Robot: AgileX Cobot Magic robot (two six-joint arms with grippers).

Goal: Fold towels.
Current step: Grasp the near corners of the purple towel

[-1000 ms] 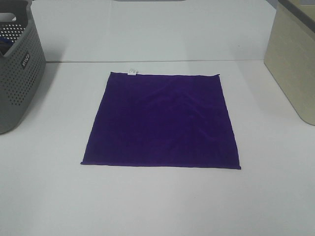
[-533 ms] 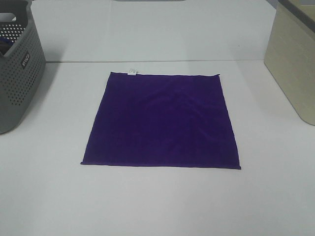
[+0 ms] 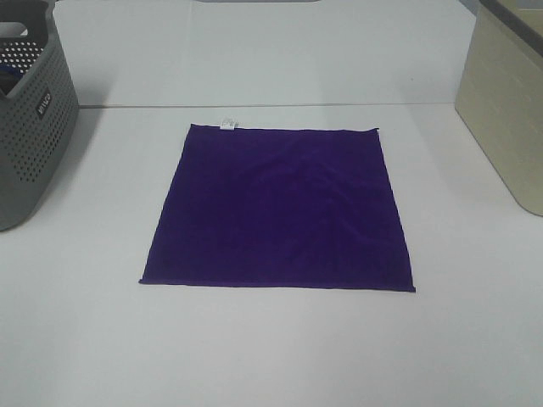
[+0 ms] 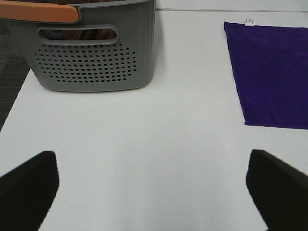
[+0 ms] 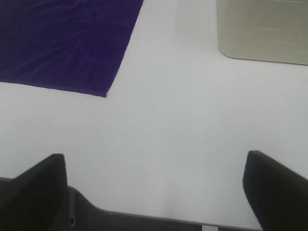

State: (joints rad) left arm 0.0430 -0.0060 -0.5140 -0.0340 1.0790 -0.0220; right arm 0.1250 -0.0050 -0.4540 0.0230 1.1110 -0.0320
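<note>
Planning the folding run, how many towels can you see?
1: the deep purple square cloth towel lies flat in the centre. More may be hidden inside the grey perforated plastic basket at left.

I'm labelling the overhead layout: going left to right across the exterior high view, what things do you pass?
Grey perforated basket → purple towel, spread flat on the white table → beige bin.

Towel (image 3: pixel 278 208) lies on the table (image 3: pixel 271 356), centred before me. Its tag (image 3: pixel 228 125) sits on the far edge, toward my left. Basket (image 3: pixel 30 127) stands at my far left, bin (image 3: pixel 505 102) at my far right, both well apart from the towel.
</note>
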